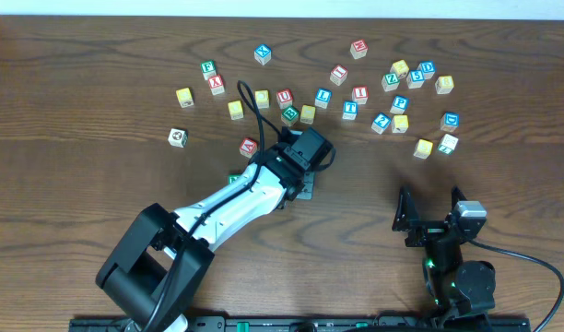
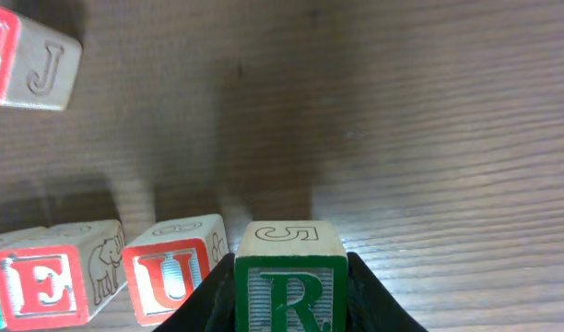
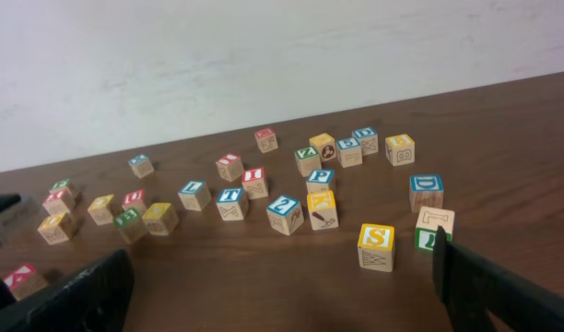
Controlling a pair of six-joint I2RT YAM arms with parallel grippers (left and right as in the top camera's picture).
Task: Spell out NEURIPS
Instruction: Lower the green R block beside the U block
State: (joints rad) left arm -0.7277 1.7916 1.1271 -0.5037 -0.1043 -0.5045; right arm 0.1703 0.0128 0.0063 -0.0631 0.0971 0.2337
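My left gripper (image 2: 289, 265) is shut on the green R cube (image 2: 289, 293), a finger against each side. The cube stands upright just right of the red U cube (image 2: 174, 278), with a narrow gap between them. Left of the U stands the red E cube (image 2: 41, 288). From overhead, the left gripper (image 1: 299, 184) and its arm hide these cubes; a green corner (image 1: 234, 178) shows beside the arm. The yellow S cube (image 3: 375, 245) (image 1: 423, 148), blue P cube (image 1: 400, 104) and red I cube (image 1: 359, 93) lie in the scatter. My right gripper (image 3: 282, 304) (image 1: 429, 212) is open and empty.
Several other letter cubes lie scattered across the far half of the table (image 1: 98, 166), from a yellow one (image 1: 183, 96) on the left to a blue one (image 1: 450, 120) on the right. A red-faced J cube (image 2: 33, 57) lies beyond the row. A red cube (image 1: 249, 146) sits beside the left arm.
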